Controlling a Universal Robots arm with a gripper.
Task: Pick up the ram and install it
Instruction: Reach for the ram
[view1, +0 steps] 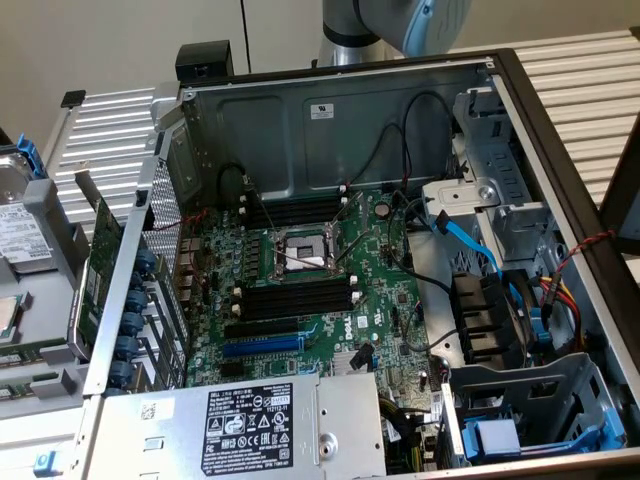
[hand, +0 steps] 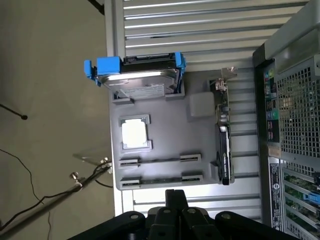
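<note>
I'm on the approach: my gripper, clenched on nothing, hovers near the ram, which stands on edge in the grey tray to the exterior view's left of the computer case, so picking it calls for opened jaws squared across its thin edge.

The ram, a thin green stick, stands edge-on in a grey tray's long slot

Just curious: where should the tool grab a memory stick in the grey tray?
Probably mid-length on the memory stick, coming from above and pinching its two flat faces: it stands on edge in the grey tray, with brackets covering both ends.
</note>
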